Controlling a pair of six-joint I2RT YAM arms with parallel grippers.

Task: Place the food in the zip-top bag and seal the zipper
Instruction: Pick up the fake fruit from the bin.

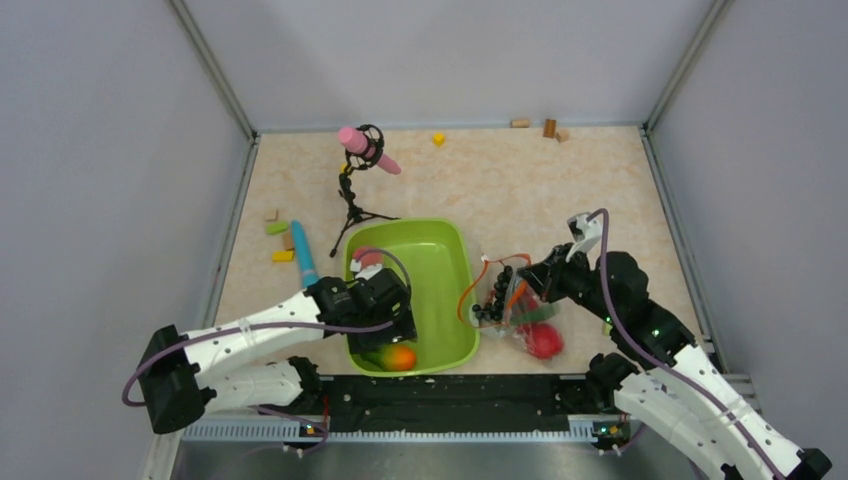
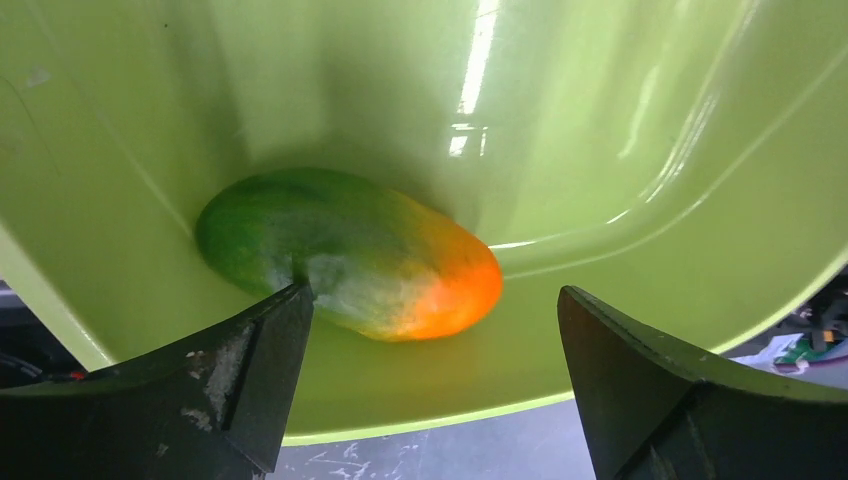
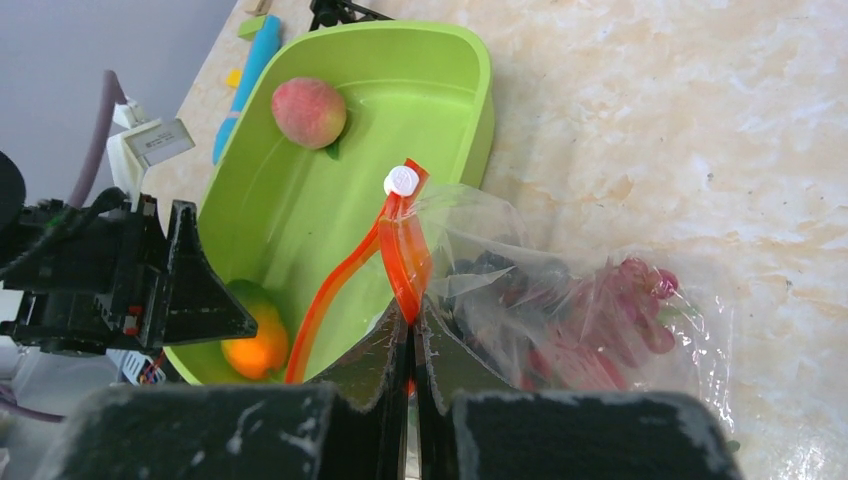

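Observation:
An orange-green fruit lies in the near end of the lime-green tray; it also shows in the top view. My left gripper is open just above it, fingers on either side. A peach lies at the tray's far end. The clear zip-top bag lies right of the tray with dark grapes and red food inside. My right gripper is shut on the bag's orange-red zipper, holding the mouth up. The slider tab is white.
A light-blue stick and small coloured blocks lie left of the tray. A black tripod with a pink microphone stands behind the tray. More blocks lie along the back wall. Grey walls enclose the table.

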